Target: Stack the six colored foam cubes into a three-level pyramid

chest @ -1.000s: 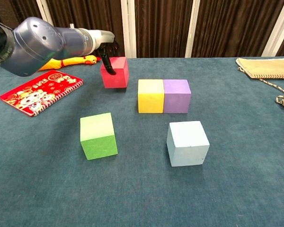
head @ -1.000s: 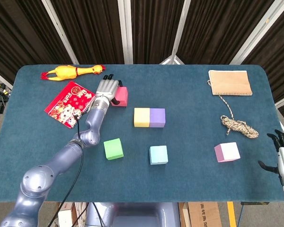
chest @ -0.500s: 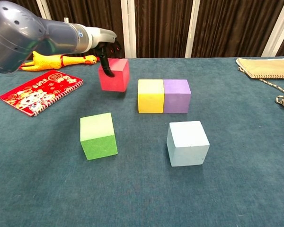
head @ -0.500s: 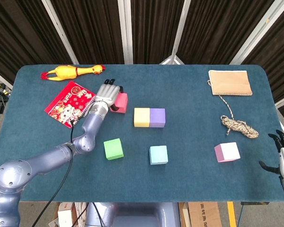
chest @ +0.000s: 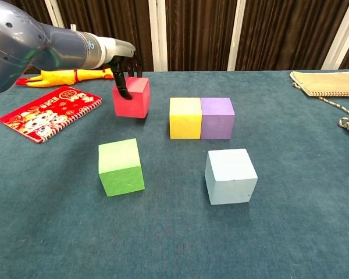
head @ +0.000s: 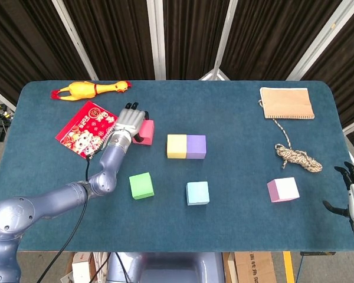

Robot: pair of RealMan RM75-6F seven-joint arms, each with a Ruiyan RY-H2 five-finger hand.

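foam cubes [chest: 121, 166]: matt | table [head: 236, 118]: matt blue cloth | notebook [head: 86, 129]: glossy cover | left arm [chest: 41, 49]: smooth satin metal

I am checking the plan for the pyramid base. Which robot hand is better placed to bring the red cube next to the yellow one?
Left. The left robot hand already grips the red cube, just left of the yellow cube. The right robot hand is at the table's far right edge, holding nothing.

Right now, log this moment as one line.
left hand: holds red cube | right hand: idle at table edge, open | yellow cube and purple cube: touching | stacking: not started
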